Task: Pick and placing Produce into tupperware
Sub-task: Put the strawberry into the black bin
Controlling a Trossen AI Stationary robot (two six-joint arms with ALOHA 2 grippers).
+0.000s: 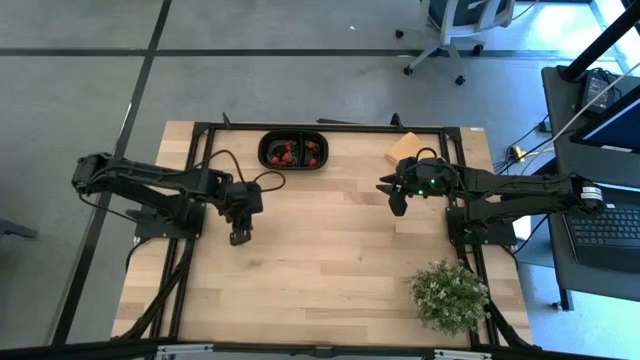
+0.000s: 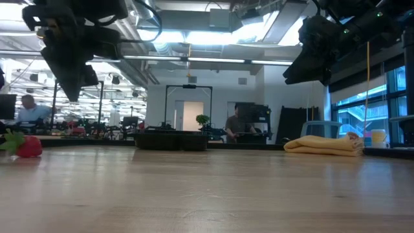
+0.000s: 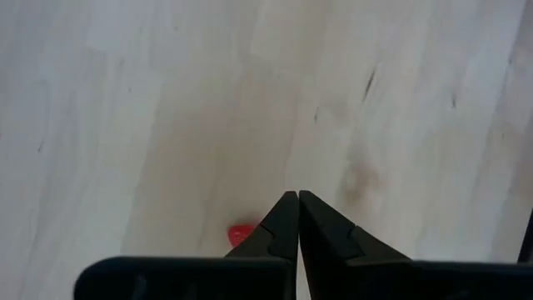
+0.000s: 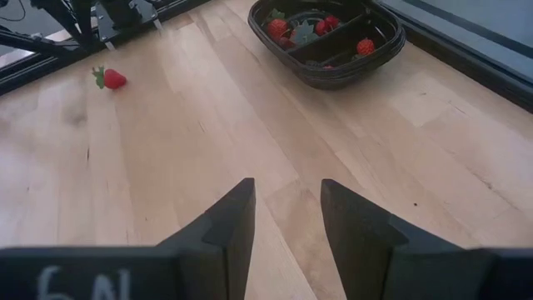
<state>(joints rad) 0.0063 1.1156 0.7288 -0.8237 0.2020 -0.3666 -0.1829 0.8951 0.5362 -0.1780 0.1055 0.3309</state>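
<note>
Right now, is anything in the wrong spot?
Yes. One strawberry lies loose on the table, far from the container that holds the other fruit. The left hand above it is shut on nothing.

Two matte black jointed arms trail looped black cables; the left pincer (image 3: 297,218) has tapered, pointed black fingers, the right pincer (image 4: 287,218) broader black fingers, with white lettering on its body

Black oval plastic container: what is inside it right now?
The black oval plastic container holds several red strawberry-like pieces with green tops, spread across both compartments. Its near wall hides part of the floor, so an exact count is not possible.
</note>
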